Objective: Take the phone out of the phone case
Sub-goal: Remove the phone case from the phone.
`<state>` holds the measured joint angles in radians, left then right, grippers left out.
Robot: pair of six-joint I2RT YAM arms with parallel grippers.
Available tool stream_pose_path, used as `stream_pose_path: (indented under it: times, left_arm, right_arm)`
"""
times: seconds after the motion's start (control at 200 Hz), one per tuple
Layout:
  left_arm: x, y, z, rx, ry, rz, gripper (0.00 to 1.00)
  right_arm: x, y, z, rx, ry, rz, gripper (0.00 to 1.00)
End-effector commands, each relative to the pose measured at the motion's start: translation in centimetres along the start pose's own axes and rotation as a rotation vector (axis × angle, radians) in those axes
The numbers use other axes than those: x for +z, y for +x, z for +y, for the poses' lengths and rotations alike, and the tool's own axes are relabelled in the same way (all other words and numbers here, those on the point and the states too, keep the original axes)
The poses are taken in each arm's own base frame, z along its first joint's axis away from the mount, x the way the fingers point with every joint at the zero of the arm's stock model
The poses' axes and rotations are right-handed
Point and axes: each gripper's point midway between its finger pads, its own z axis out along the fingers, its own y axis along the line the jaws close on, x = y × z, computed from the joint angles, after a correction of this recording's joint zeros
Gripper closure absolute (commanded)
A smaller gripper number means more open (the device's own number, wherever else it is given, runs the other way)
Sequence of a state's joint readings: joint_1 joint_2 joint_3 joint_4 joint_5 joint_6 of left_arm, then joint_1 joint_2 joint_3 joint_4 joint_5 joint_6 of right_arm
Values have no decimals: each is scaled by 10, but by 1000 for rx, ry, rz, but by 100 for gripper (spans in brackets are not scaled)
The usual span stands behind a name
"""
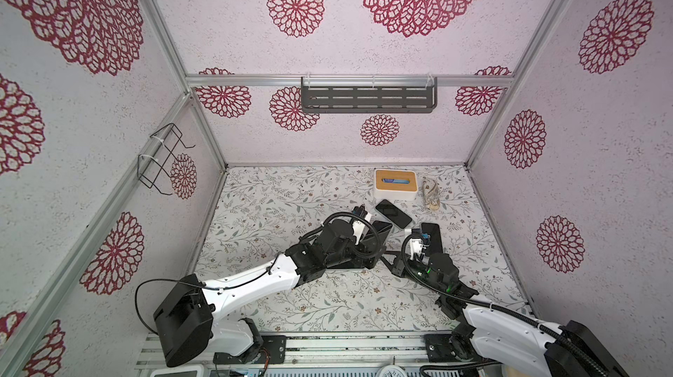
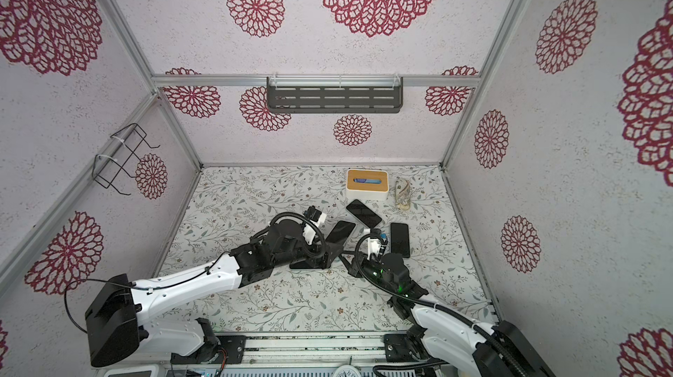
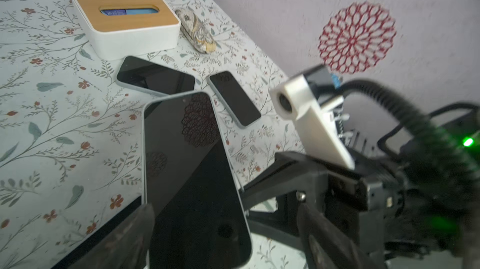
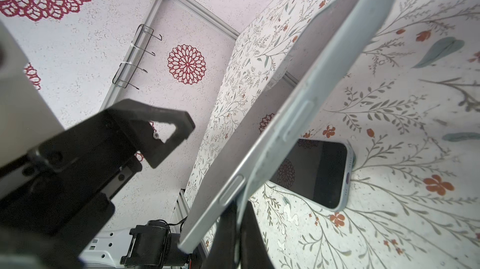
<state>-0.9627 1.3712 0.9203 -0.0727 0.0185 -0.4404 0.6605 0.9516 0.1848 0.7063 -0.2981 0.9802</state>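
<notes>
A phone with a dark screen hangs tilted above the table between my two arms, in a pale blue-grey phone case. In both top views it shows as a dark slab. At the phone's lower end the case rim is peeled off its silver side. My right gripper is shut on that peeled rim. My left gripper is open, one finger on each side of the phone's lower end. Neither finger presses the phone.
Two more phones lie flat on the floral table, one near a white tissue box with a wooden lid, one beside my right wrist. A patterned pouch lies by the box. Walls enclose three sides.
</notes>
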Motion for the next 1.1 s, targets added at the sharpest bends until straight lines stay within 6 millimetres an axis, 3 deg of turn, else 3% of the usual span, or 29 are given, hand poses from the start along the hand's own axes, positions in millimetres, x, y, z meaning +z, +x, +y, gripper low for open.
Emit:
stream_pose_path:
  times: [0.0, 0.2, 0.45, 0.691, 0.876, 1.096]
  left_arm:
    - [-6, 16, 13, 151, -108, 71, 10]
    - [2, 26, 10, 234, -164, 119, 12]
    - [12, 23, 13, 331, -273, 135, 15]
    - [20, 18, 12, 428, -351, 143, 34]
    - [26, 20, 6, 454, -328, 139, 55]
    - [33, 26, 3, 472, -307, 141, 71]
  right_arm:
    - [-3, -24, 33, -42, -104, -81, 100]
    - [-4, -23, 33, -40, -106, -77, 100]
    - [-4, -22, 34, -38, -113, -73, 100]
    - [-5, -21, 38, -35, -134, -63, 100]
    - [-6, -19, 39, -34, -141, -57, 100]
    - [-5, -20, 42, -27, -157, -56, 100]
